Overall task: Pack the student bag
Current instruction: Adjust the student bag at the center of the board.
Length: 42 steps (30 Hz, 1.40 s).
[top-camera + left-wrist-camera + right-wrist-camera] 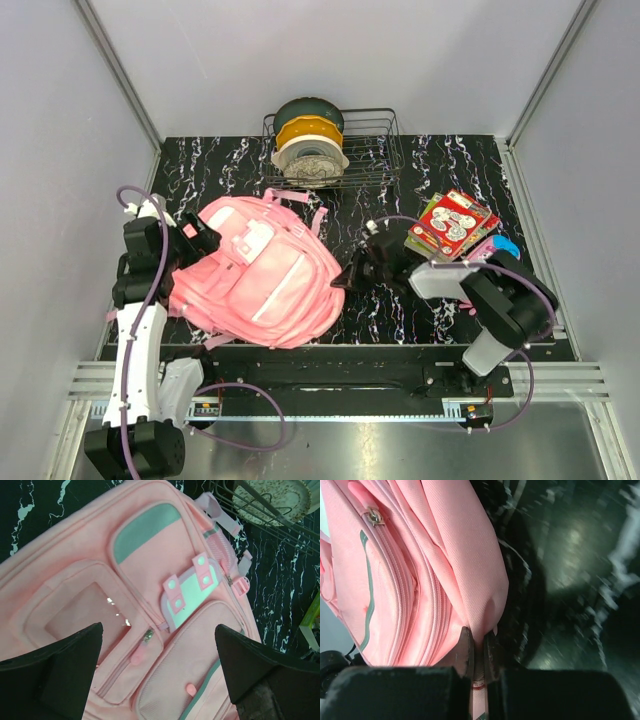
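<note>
The student bag (262, 270), a large soft pink backpack, lies flat on the black marbled table, front pockets up. My left gripper (200, 237) is open at the bag's left edge; in the left wrist view its fingers (55, 672) hover over the front pockets (165, 630) with a pale-green patch and pink zip pulls. My right gripper (345, 275) is at the bag's right edge, shut on a fold of the bag's pink fabric (479, 630). The bag's side zips show in the right wrist view (390, 580).
A wire basket (345, 150) with stacked bowls (308, 145) stands at the back centre. A pile of colourful books (452, 225) and a small pink case with a blue end (500, 245) lie at the right, behind my right arm. Grey walls close in both sides.
</note>
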### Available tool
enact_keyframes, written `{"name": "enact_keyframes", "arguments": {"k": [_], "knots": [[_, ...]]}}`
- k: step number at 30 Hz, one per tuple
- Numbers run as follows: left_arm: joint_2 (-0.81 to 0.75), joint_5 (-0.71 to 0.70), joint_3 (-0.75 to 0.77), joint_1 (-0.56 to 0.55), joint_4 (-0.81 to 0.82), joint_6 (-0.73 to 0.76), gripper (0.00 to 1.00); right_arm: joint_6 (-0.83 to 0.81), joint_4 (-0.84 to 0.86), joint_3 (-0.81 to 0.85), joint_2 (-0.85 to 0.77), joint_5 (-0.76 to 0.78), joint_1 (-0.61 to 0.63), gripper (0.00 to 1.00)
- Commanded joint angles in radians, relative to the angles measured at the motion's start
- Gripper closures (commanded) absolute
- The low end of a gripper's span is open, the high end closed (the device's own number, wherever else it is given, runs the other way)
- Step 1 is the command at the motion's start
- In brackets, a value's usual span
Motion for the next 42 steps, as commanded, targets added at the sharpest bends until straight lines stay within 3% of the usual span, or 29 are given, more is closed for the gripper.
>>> {"name": "enact_keyframes", "arguments": {"k": [1,3,7,13,17,18,22,25,27,31,33,37,42], "knots": [[-0.009,0.056,-0.008,0.004,0.062,0.010,0.01,0.083,0.041,-0.189,-0.191,0.235,-0.001,1.00],[-0.014,0.056,-0.014,0.004,0.070,-0.005,0.01,0.111,0.000,-0.241,-0.279,0.308,0.000,1.00],[-0.012,0.069,-0.029,0.006,0.084,-0.022,0.01,0.143,-0.169,-0.328,-0.601,0.380,0.000,1.00],[-0.006,0.096,-0.023,0.003,0.087,-0.012,0.01,0.207,-0.589,-0.316,-1.012,0.491,0.000,1.00],[-0.008,0.140,-0.054,-0.019,0.108,-0.076,0.01,0.305,-0.830,-0.311,-1.154,0.603,0.000,1.00],[-0.008,0.134,-0.059,-0.039,0.116,-0.091,0.01,0.335,-0.867,-0.311,-1.172,0.656,0.000,1.00],[0.003,-0.041,-0.068,-0.300,0.111,-0.154,0.01,0.505,-1.016,-0.322,-1.289,0.744,0.000,1.00],[-0.024,-0.121,-0.121,-0.420,0.142,-0.223,0.01,0.553,-1.018,-0.343,-1.370,0.790,0.000,1.00],[-0.052,-0.099,-0.189,-0.457,0.176,-0.295,0.01,0.524,-0.966,-0.356,-1.383,0.787,0.000,1.00],[-0.057,-0.142,-0.298,-0.653,0.297,-0.424,0.01,0.421,-0.724,-0.371,-1.260,0.678,0.000,1.00],[-0.037,-0.186,-0.332,-0.726,0.354,-0.488,0.01,0.398,-0.687,-0.357,-1.194,0.635,0.002,1.00],[0.066,-0.262,-0.316,-0.881,0.466,-0.530,0.01,0.326,-0.581,-0.350,-1.110,0.578,0.002,1.00],[0.222,-0.305,-0.301,-0.951,0.552,-0.552,0.03,0.304,-0.542,-0.356,-1.108,0.528,0.002,1.00]]}}
